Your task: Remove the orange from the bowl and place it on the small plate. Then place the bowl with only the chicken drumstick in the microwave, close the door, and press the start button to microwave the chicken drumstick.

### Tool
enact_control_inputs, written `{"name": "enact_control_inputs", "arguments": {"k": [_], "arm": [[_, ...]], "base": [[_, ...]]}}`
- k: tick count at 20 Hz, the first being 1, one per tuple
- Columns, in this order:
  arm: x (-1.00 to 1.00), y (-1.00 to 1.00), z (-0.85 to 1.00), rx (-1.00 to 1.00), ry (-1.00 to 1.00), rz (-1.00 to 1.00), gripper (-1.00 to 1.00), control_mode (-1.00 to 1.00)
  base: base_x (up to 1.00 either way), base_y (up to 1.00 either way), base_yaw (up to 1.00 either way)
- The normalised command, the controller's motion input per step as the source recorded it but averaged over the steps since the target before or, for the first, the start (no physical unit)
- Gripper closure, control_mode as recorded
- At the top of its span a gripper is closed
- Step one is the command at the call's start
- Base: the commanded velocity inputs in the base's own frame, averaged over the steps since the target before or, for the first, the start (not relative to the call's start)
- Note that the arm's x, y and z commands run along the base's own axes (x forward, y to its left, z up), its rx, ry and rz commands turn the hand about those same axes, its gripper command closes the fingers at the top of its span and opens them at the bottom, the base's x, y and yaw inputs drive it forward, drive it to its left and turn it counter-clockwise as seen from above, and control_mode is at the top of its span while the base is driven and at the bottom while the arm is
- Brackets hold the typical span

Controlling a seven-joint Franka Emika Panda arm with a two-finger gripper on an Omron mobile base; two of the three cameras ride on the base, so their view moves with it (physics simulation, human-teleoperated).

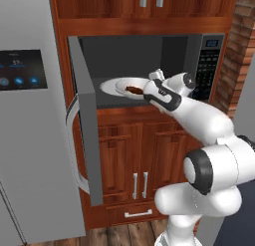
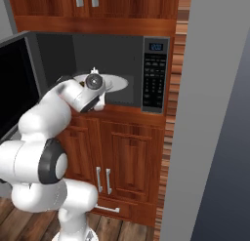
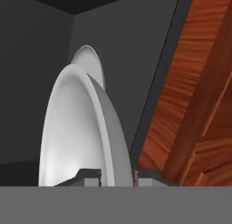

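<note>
The end effector [image 3: 118, 175] is pinching the near rim of the wide, shallow, light grey bowl [image 1: 119, 85], one dark fingertip [image 3: 88, 175] inside the wall and the other outside. An edge grip like this leaves the bowl's hollow free and lets the arm reach it forward through the opening without the hand going deep into the cavity. In the hand view the bowl stands on edge, but that comes from the camera rolling with the wrist; in the left base view it sits roughly level, which keeps the elongated, glossy dark brown chicken drumstick [image 1: 133, 89] lying in it. No orange fruit can be seen in the bowl.

The bowl is at the mouth of the large grey steel microwave [image 1: 209, 65], low over its floor; whether it touches cannot be told. Beyond it lies the white turntable disc [image 3: 88, 60]. The grey-framed door [image 1: 87, 135] with its curved silver handle stands swung wide to the left, clear of the arm. Judging by this, the insertion step is under way.
</note>
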Motion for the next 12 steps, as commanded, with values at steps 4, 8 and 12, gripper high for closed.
{"name": "enact_control_inputs", "arguments": {"k": [4, 8, 12], "arm": [[0.5, 0.0, -0.14, 0.0, 0.0, 0.0, 1.0, -1.0], [0.6, 0.0, -0.06, 0.0, 0.02, 0.0, 1.0, -1.0], [0.58, 0.0, -0.01, 0.0, 0.05, 0.0, 1.0, -1.0]], "base": [[0.0, 0.0, 0.0], [0.0, 0.0, 0.0], [0.0, 0.0, 0.0]]}}
